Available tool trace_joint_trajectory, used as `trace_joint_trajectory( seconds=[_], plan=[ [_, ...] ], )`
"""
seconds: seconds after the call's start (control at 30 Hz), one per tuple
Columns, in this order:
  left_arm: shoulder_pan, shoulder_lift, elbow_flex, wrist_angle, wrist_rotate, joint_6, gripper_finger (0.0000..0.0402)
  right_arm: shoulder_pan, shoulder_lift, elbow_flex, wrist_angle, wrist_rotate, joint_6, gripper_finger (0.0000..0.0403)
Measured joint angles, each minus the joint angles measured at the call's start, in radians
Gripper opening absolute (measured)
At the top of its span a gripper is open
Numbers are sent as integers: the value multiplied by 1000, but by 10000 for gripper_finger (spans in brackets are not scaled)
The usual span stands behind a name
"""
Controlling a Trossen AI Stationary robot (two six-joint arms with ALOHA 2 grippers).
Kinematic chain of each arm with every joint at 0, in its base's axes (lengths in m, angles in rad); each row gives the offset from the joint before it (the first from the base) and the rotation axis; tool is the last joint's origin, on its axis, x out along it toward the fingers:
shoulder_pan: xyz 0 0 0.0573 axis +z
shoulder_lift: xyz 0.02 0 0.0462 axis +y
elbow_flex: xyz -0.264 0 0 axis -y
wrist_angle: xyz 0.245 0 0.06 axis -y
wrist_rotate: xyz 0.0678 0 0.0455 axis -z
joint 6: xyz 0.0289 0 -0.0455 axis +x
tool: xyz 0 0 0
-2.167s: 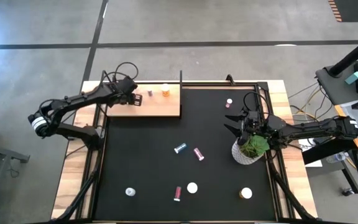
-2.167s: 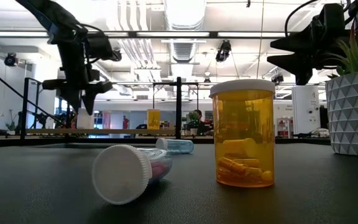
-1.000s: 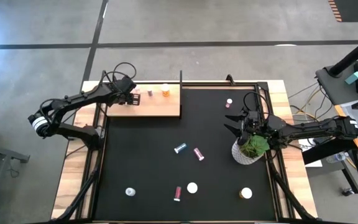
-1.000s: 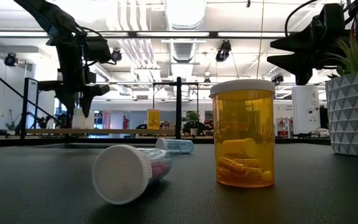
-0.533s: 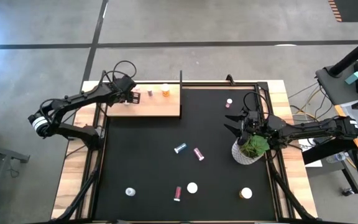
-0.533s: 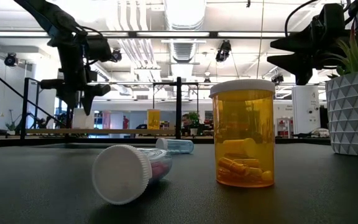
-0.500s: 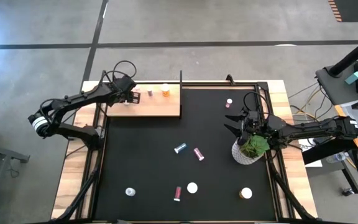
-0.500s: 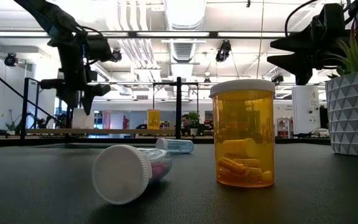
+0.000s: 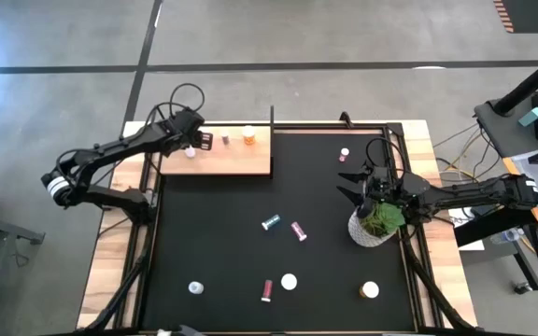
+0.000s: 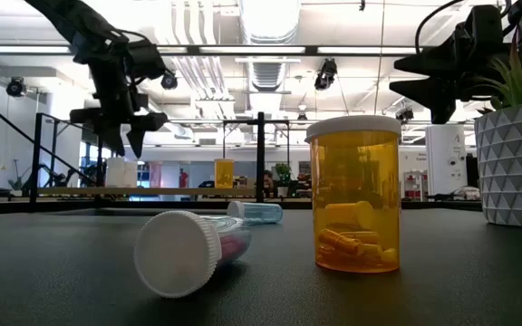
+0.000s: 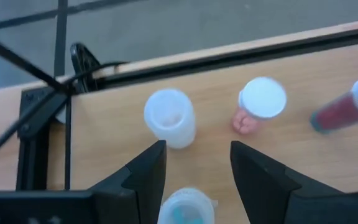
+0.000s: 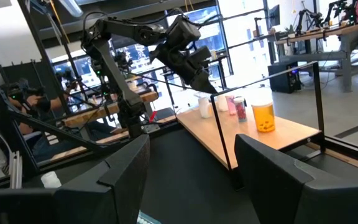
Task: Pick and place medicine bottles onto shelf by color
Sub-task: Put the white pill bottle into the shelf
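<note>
Left hand (image 9: 191, 140) hovers released above the shelf (image 9: 241, 161), white bottle (image 11: 169, 117) just ahead of its fingertips, upright. Remaining bottles lie well off on the bench; right hand (image 9: 355, 182) released, nearer those.

Orange bottle (image 10: 352, 194), white cap; pale-tan shelf (image 9: 236, 159)

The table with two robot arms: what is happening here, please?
The left gripper hovers open over the shelf, holding nothing; a white bottle stands just beneath it, beside pink, magenta and orange ones. The right gripper waits open by the plant pot. More bottles lie scattered on the black mat.
</note>
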Motion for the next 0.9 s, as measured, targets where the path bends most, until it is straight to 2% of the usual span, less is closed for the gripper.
trace_joint_trajectory(
  seconds=[0.23,0.4,0.57,0.9],
  plan=[
    [-16,-49,39,44,2,101,162,0,0,0,0,0,-1,226],
    [-67,-78,61,147,47,209,162,0,0,0,0,0,-1,226],
    [-152,-87,60,265,114,295,162,0,0,0,0,0,-1,226],
    [-382,-57,59,337,128,317,162,0,0,0,0,0,0,226]
  ],
)
